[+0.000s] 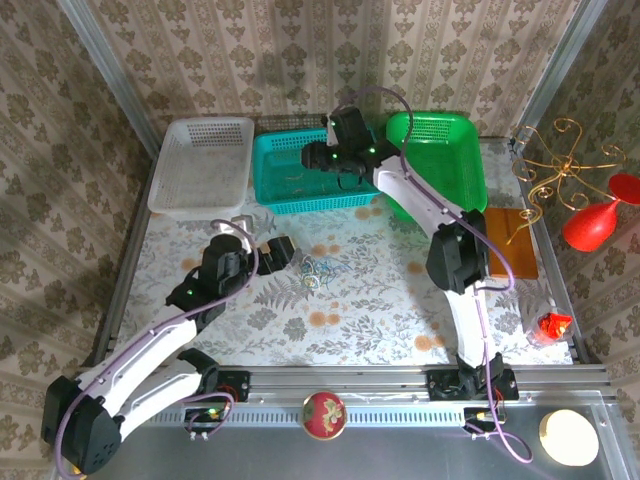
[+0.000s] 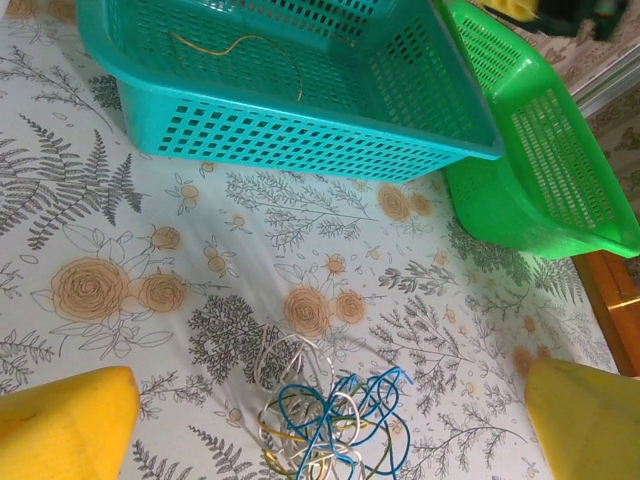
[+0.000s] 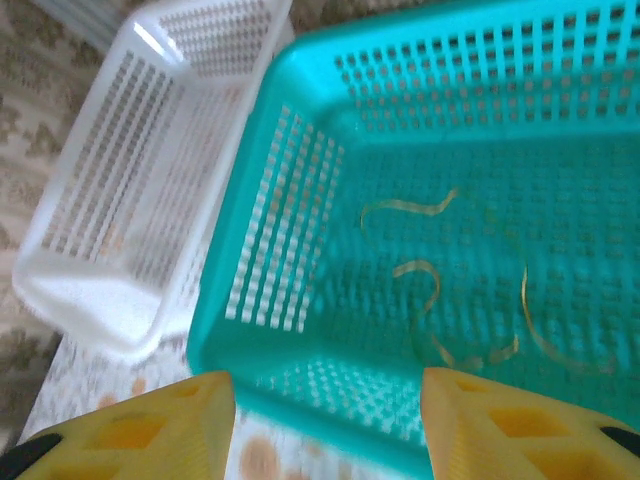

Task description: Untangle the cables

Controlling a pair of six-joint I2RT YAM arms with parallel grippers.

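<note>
The cables (image 2: 330, 420) lie on the floral tablecloth as a knotted clump of blue, whitish and yellow-green cords; the top view shows the clump (image 1: 315, 268) mid-table. My left gripper (image 2: 325, 435) hovers over the clump, open, with one yellow finger on each side and nothing held. In the top view the left gripper (image 1: 268, 245) sits just left of the clump. Several yellow-orange cables lie loose on the floor of the teal basket (image 3: 300, 150). My right gripper (image 3: 330, 425) hangs above that basket's near wall, open and holding nothing.
A white basket (image 1: 200, 165) stands to the left of the teal basket (image 1: 275, 190) and a green basket (image 1: 445, 160) leans at its right. A wooden board (image 1: 515, 240), a gold wire stand (image 1: 560, 165) and red items (image 1: 590, 225) occupy the right edge.
</note>
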